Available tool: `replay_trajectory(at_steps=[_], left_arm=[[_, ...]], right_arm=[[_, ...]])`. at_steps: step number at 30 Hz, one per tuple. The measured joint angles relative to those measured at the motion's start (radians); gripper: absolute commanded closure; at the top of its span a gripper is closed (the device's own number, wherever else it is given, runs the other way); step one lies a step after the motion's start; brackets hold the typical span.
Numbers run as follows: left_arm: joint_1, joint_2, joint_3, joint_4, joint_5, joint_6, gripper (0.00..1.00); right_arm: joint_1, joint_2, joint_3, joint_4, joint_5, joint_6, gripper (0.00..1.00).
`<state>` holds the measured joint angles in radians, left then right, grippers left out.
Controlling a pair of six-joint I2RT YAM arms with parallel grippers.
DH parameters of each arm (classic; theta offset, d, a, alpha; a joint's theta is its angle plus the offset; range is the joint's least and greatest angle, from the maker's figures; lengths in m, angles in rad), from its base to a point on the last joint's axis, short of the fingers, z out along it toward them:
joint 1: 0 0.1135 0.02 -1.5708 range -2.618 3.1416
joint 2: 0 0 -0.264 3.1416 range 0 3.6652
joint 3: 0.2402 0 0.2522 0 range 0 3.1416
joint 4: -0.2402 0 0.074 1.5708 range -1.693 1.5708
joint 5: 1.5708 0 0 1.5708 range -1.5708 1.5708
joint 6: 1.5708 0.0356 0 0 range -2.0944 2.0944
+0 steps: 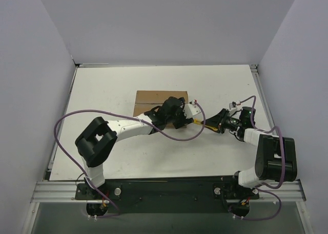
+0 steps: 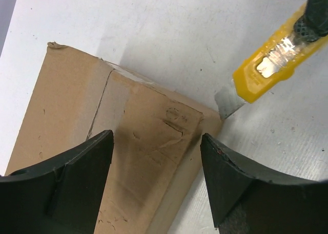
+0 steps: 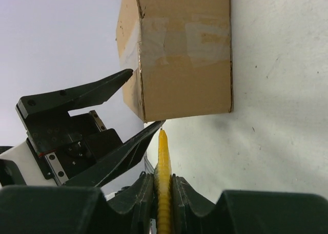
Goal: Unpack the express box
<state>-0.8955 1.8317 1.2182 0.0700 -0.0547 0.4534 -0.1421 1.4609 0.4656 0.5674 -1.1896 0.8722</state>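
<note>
The express box (image 1: 152, 99) is a shut brown carton with clear tape over its seam, lying at mid table. It also shows in the left wrist view (image 2: 97, 126) and the right wrist view (image 3: 184, 49). My left gripper (image 1: 179, 119) is open and hovers over the box's near right corner, its fingers (image 2: 82, 167) spread with the corner between them. My right gripper (image 1: 219, 125) is shut on a yellow utility knife (image 1: 201, 123). The knife (image 2: 271, 57) points at the box, and its blade tip (image 2: 227, 103) is at the box's corner. The right wrist view shows the knife (image 3: 163, 167) edge-on between the pads.
Both arms meet at the box's right side, the left gripper body (image 3: 72, 136) close beside the knife. A purple cable (image 1: 174, 136) loops over the table near the box. White walls enclose the table (image 1: 102, 90) on three sides.
</note>
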Motion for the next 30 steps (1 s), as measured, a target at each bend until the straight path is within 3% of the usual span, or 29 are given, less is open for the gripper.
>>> replay_trajectory(at_steps=[9,21,30], left_arm=[[0.01,-0.072,-0.07,-0.029,0.076,-0.016,0.21],[0.039,-0.106,-0.039,-0.068,0.192,0.063,0.19],[0.105,-0.017,0.058,-0.121,0.271,0.108,0.2]], right_arm=[[-0.029,-0.043,0.115,-0.128,0.042,-0.095,1.0],[-0.029,0.255,0.312,0.084,0.144,-0.003,1.0],[0.039,0.289,0.358,0.17,0.169,0.063,1.0]])
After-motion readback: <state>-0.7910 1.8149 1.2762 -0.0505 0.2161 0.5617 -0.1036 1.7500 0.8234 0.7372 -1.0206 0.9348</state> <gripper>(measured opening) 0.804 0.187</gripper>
